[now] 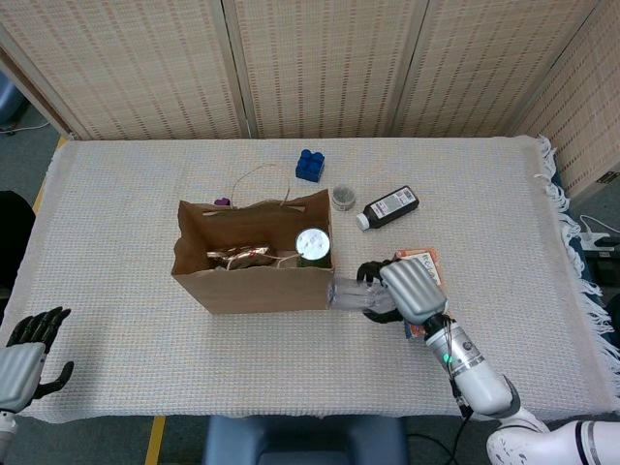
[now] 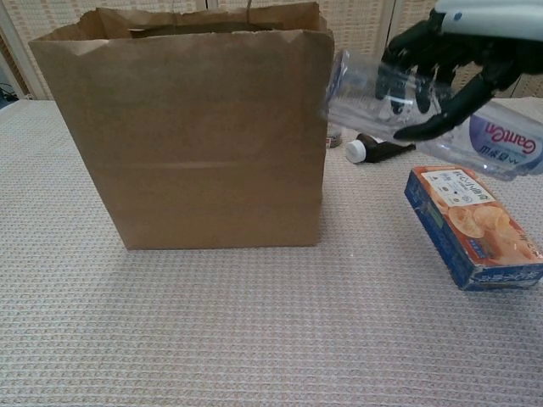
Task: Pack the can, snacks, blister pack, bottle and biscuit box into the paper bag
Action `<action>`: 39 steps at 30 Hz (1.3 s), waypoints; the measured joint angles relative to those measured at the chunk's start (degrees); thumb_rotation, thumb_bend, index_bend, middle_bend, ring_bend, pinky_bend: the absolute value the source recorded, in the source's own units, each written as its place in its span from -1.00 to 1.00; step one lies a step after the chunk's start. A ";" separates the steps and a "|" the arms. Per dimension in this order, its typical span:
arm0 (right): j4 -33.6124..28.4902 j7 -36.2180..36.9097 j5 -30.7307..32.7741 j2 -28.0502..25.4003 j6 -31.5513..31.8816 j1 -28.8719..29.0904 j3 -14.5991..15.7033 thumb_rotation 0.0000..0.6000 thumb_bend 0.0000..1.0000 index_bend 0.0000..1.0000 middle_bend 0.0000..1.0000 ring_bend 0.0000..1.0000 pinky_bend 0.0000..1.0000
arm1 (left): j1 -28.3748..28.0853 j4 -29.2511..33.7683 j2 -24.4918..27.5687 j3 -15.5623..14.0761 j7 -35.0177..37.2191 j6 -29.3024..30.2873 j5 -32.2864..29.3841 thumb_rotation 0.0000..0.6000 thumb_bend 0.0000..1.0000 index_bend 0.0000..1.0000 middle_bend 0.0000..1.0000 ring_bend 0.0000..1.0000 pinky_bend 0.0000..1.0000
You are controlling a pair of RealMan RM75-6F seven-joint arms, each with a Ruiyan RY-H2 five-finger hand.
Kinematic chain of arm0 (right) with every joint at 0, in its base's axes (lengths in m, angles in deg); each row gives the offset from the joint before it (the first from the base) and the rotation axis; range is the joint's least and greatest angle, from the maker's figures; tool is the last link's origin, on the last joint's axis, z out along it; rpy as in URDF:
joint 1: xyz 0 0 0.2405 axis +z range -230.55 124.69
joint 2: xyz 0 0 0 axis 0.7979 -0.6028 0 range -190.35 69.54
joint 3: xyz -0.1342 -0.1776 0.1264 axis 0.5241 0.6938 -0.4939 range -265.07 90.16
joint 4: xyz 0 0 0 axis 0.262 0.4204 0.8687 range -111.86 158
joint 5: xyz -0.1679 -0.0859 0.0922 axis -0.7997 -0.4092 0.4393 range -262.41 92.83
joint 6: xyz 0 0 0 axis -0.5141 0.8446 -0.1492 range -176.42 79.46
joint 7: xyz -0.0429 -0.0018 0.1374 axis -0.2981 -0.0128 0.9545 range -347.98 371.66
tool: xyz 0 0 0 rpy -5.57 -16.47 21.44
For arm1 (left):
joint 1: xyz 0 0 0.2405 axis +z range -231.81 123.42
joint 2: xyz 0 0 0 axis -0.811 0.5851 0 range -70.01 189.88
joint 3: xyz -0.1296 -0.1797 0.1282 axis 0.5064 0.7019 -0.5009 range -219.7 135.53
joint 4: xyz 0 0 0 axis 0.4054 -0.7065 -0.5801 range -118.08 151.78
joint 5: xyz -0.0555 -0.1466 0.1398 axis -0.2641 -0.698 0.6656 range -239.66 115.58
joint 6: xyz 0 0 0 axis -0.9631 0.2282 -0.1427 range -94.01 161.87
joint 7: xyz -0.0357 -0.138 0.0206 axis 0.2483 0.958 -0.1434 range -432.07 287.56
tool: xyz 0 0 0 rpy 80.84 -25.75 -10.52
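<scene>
Clear plastic, the water bottle (image 2: 424, 106) is lifted off the table and lies on its side in the air, level with the top of the brown paper bag (image 1: 254, 262) and just beside the bag's right wall. Its base end points toward the bag and looks to be touching or nearly touching the upper right corner; its label end points away.

The right hand (image 1: 412, 289) holds it from above, dark fingers (image 2: 407, 72) curled down around the middle of the barrel, closed snugly on it.

To do this step well, the bottle probably needs to rise a little higher so its base clears the bag's rim, then move over the opening and tip base-down before the fingers let go. Pushing sideways at this height could fold the paper wall or shove the bag.

Inside the bag, at its right end, stands the can (image 1: 312, 244); left of it lie shiny snacks (image 1: 237, 258). The free space looks to be toward the bag's left and middle.

Right of the bag, on the woven table cloth (image 1: 116, 194), lies the orange and blue biscuit box (image 2: 471, 225), under the raised hand. A dark medicine bottle (image 1: 388, 207) lies behind and to the right of the bag.

Far to the bag's left, the left hand (image 1: 27, 351) rests at the table edge, fingers spread, holding nothing.
</scene>
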 measured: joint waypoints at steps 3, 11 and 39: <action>-0.21 4.10 -0.88 -0.53 2.95 -0.88 -3.69 1.00 -0.35 0.45 0.27 0.35 0.48 | -0.15 0.12 -0.17 0.05 -0.37 -0.16 -0.06 1.00 -0.17 -0.93 -1.00 -1.00 -0.95; -0.01 6.98 -0.92 2.79 9.90 -0.54 -12.38 1.00 -0.35 0.42 0.27 0.34 0.48 | -0.52 0.15 -0.38 0.14 -0.31 -0.80 -0.19 1.00 -0.17 -0.93 -1.00 -1.00 -0.96; 19.15 -4.44 1.31 36.49 19.33 20.22 -24.62 1.00 -0.35 0.24 0.27 0.20 0.44 | -0.16 0.26 0.85 -0.16 2.70 -1.05 -0.56 1.00 -0.17 -0.93 -1.00 -1.00 -0.96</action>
